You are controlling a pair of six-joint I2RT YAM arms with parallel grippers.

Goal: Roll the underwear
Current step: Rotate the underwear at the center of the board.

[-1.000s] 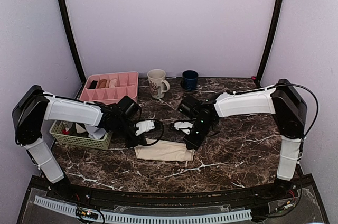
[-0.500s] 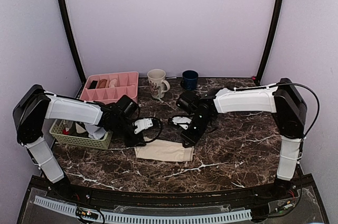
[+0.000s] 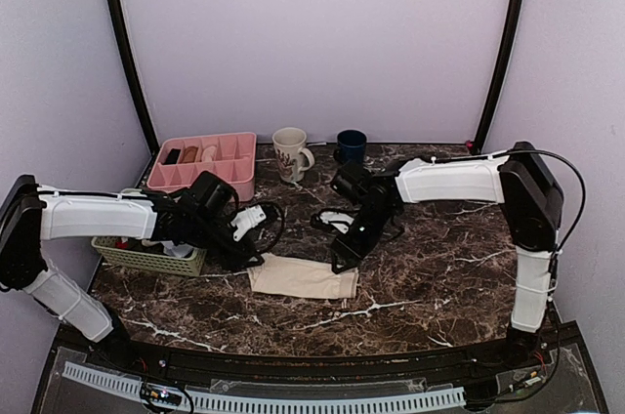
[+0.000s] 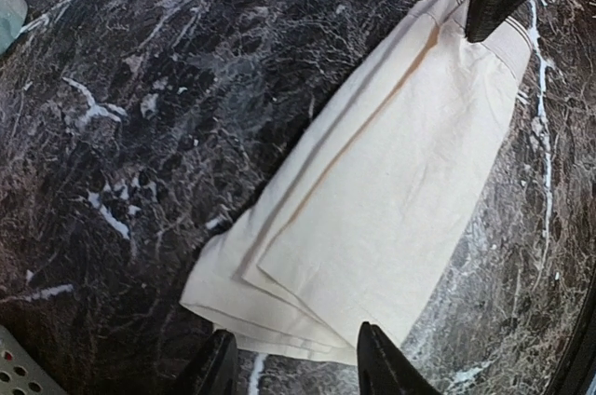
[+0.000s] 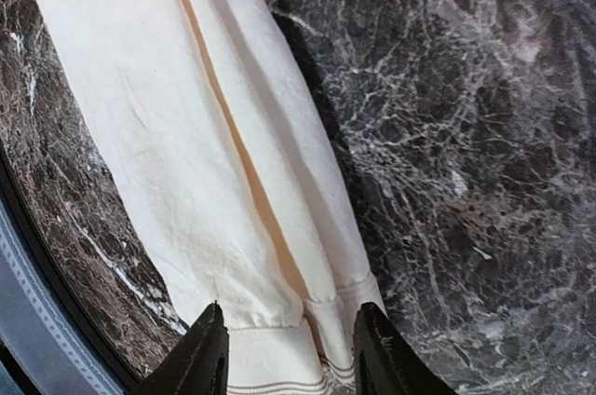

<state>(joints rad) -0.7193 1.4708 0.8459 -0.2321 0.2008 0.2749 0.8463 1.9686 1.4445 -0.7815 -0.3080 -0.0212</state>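
Jaws half open and empty, my left gripper (image 4: 296,367) and right gripper (image 5: 291,353) hung above opposite ends of the underwear (image 3: 303,278) to begin rolling.

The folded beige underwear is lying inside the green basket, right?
No. The folded beige underwear is lying on the marble table, not inside the green basket. The top external view shows it.
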